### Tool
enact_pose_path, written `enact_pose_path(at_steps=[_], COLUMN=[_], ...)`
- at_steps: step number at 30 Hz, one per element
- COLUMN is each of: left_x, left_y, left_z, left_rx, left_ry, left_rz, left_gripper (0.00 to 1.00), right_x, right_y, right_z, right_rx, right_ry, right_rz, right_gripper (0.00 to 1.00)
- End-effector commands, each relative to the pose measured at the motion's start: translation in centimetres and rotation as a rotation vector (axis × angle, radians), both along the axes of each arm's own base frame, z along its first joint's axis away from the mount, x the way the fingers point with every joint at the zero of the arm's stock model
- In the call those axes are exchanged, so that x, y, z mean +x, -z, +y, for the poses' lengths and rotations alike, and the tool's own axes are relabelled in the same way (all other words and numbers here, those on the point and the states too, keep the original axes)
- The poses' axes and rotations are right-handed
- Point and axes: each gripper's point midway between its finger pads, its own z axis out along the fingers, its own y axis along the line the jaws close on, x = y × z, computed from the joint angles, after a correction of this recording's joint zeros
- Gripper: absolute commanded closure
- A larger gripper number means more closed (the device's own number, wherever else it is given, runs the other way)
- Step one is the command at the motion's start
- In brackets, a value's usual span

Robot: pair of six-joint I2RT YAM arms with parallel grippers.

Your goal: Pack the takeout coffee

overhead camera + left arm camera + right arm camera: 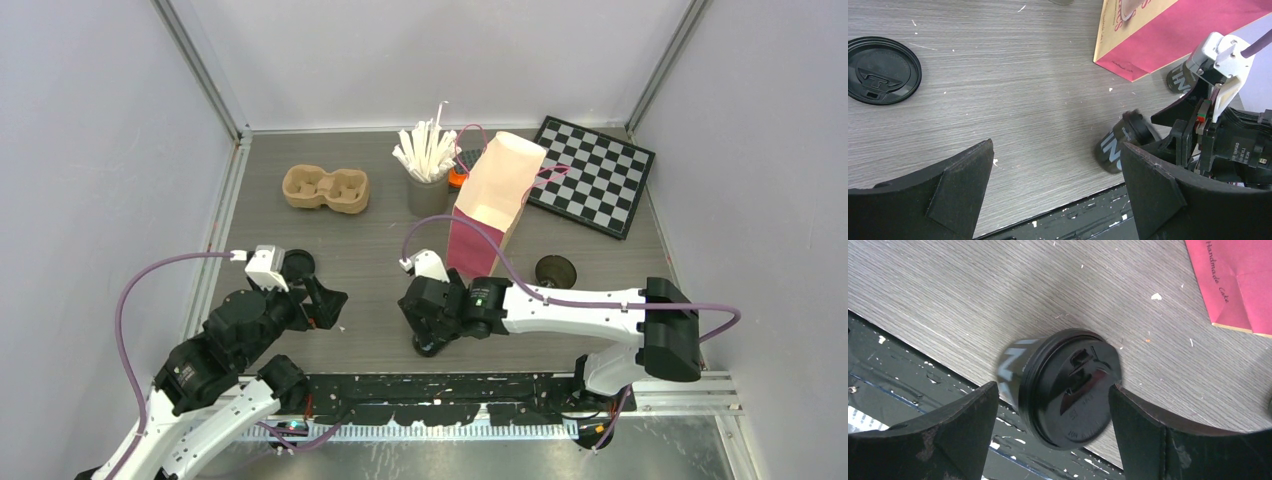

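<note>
Now your left gripper (1055, 150) hangs wide open beside a loose lid (883, 70), clear of the work. Your right gripper (1053, 389) straddles a tilted cup (1073, 405) at the table's (370, 250) near edge, fingers apart and not yet clamped. It looks bound for the bag (495, 195); a second cup (555, 270) waits beyond.

Bare tabletop (372, 252) runs wide between the two arms and back toward the pulp tray (326, 188); a loose lid (883, 70) lies flat on it, ahead of the left gripper (1055, 146), whose fingers stand wide apart over bare wood; the pink bag (495, 195) walls off the middle, the grey cup of sticks (428, 180) just beside its left flank; the tipped cup (1065, 395) fills the gap of the right gripper (1053, 387); a second cup (555, 270) narrows the lane right of the bag; the checkerboard (592, 175) lies flat behind.
</note>
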Motion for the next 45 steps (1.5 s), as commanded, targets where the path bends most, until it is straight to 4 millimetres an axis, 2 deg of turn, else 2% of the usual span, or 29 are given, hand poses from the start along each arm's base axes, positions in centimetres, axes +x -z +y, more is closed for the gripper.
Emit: enact_pose_path(at_steps=[1, 9, 13, 16, 20, 29, 37, 45], left_x=[0.2, 0.2, 0.3, 0.3, 0.3, 0.4, 0.4, 0.3], left_y=[-0.4, -0.3, -0.2, -0.2, -0.1, -0.1, -0.1, -0.2], left_z=[0.2, 0.3, 0.2, 0.2, 0.2, 0.3, 0.3, 0.4], left_rx=[-0.013, -0.012, -0.011, -0.006, -0.004, -0.004, -0.006, -0.010], left_ry=[-0.016, -0.024, -0.023, -0.025, -0.027, -0.031, -0.031, -0.034], left_rz=[-0.019, -0.017, -0.011, -0.008, -0.006, -0.005, -0.007, -0.014], left_gripper=[0.00, 0.00, 0.00, 0.00, 0.00, 0.00, 0.00, 0.00], right_x=[-0.2, -0.4, -0.7, -1.4, -1.7, -1.2, -1.2, -0.7], right_y=[-0.7, -3.5, -2.6, -1.1, 0.3, 1.6, 1.2, 0.6], right_z=[0.1, 0.4, 0.7, 1.3, 1.5, 0.7, 1.0, 0.6], right_rx=[0.070, 0.163, 0.175, 0.182, 0.163, 0.125, 0.205, 0.209], right_ry=[0.022, 0.013, 0.012, 0.001, 0.001, -0.006, -0.031, -0.021], right_rz=[0.012, -0.001, 0.019, 0.067, 0.087, 0.075, 0.107, 0.076], right_gripper=[0.16, 0.15, 0.19, 0.30, 0.39, 0.47, 0.63, 0.77])
